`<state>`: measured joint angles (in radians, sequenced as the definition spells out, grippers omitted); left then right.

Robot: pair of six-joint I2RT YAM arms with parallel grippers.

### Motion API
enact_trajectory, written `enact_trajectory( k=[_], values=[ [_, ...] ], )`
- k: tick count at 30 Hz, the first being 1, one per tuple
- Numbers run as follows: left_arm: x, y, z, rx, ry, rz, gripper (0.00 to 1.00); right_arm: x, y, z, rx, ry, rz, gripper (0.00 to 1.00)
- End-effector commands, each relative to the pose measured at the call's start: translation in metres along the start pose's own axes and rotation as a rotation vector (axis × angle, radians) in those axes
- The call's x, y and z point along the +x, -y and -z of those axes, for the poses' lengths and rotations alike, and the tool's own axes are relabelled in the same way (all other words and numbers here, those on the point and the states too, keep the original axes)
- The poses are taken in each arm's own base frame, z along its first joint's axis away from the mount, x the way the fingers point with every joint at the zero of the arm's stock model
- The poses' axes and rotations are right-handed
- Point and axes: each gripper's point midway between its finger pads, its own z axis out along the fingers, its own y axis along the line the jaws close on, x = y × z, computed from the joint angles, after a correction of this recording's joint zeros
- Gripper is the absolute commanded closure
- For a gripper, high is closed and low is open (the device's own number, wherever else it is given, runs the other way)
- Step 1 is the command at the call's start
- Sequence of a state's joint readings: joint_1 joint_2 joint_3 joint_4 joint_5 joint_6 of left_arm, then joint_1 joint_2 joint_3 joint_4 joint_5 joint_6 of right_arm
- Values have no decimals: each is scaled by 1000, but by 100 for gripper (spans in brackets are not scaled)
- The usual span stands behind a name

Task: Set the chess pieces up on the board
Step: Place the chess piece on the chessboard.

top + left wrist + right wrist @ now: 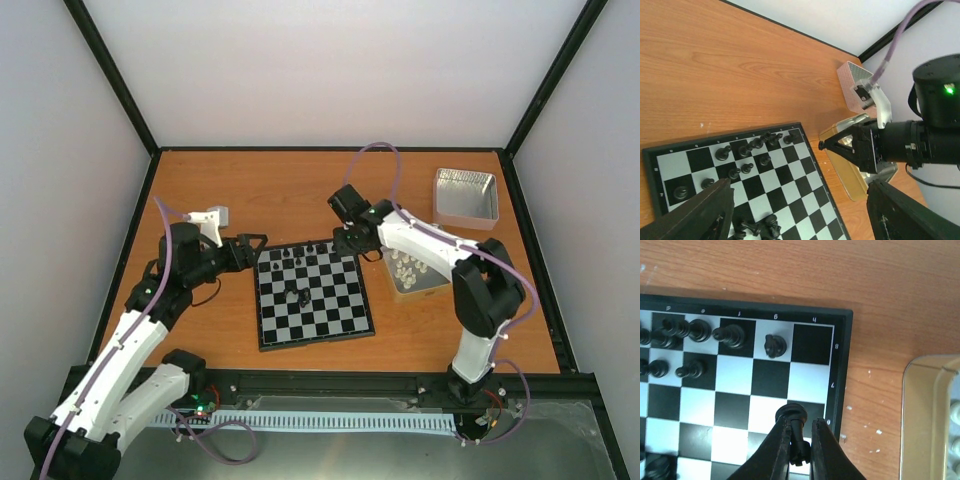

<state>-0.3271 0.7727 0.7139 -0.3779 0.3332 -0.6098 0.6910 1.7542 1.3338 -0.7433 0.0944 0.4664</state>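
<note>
I'm pinching a black piece [792,416] in my right gripper [801,436], jaws narrow around it, near the right edge of the board [840,365]. The corner square [812,342] beside the knight [774,345] looks free, so I'm judging that the target: lowering upright, centring, releasing gently. My left gripper [254,248] is hanging wide open, empty, by the board's left side.

Bright, even overhead light, soft short shadows, sharp wrist views (top view slightly softer)
</note>
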Motion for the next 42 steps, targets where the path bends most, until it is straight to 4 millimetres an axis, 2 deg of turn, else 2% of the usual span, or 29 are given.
enact_trajectory(
  k=[1,13,20,28,37,42],
  values=[
    [-7,-2,10,-36,34,-102,26,0,7,-9,69,-80,68,97],
    [7,-19,14,-82,42,-127,25,-17,11,-40,177,-143,118,95],
    [7,-19,18,-88,54,-134,25,-27,14,-53,197,-146,109,94],
    [8,-20,18,-89,51,-134,25,-27,14,-66,190,-167,112,92],
    [9,-20,17,-90,47,-133,25,-30,9,-66,163,-161,113,82],
    [9,-22,16,-94,41,-132,25,-39,6,-58,153,-132,102,74]
  ],
)
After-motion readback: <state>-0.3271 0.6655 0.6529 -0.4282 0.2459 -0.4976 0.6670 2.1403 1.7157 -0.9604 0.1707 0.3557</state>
